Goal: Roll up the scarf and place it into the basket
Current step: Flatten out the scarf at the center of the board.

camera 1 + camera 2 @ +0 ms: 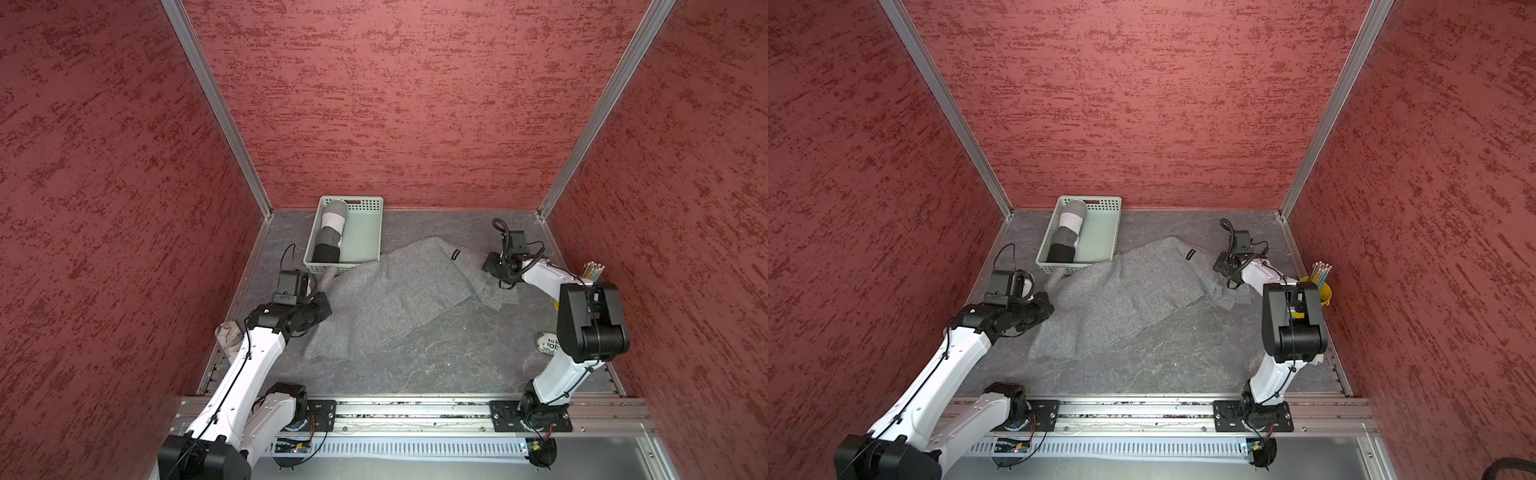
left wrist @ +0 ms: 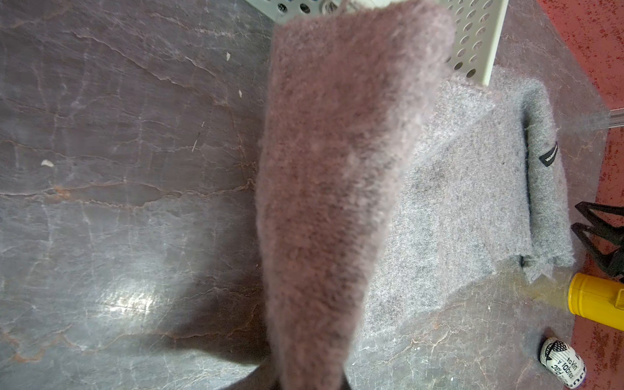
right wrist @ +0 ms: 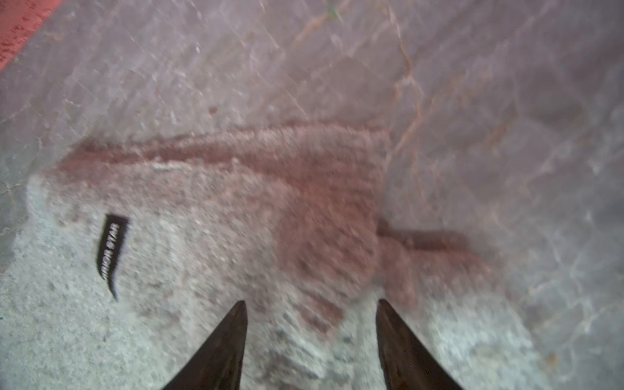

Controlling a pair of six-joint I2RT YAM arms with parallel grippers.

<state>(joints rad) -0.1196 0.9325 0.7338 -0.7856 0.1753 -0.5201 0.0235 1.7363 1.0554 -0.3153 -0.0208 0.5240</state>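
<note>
A grey woolly scarf [image 1: 395, 299] [image 1: 1125, 299] lies loosely spread across the table, one edge against the basket's front. My left gripper [image 1: 323, 306] [image 1: 1047, 306] is shut on the scarf's left end; in the left wrist view that cloth [image 2: 337, 169] rises from the jaws and hides them. My right gripper [image 1: 489, 266] [image 3: 310, 304] stands open over the scarf's right end [image 3: 202, 270], near its black label [image 3: 111, 250]. The pale green basket [image 1: 365, 237] [image 1: 1102, 237] [image 2: 476, 40] stands at the back left. It holds a rolled grey, white and black scarf [image 1: 332, 228].
A yellow bucket of pencils [image 1: 1323, 286] [image 2: 594, 300] stands at the right wall behind my right arm. A small white printed cylinder [image 1: 546, 343] [image 2: 562, 363] lies near it. A crumpled pale cloth [image 1: 226, 332] sits at the left edge. Red walls close in three sides.
</note>
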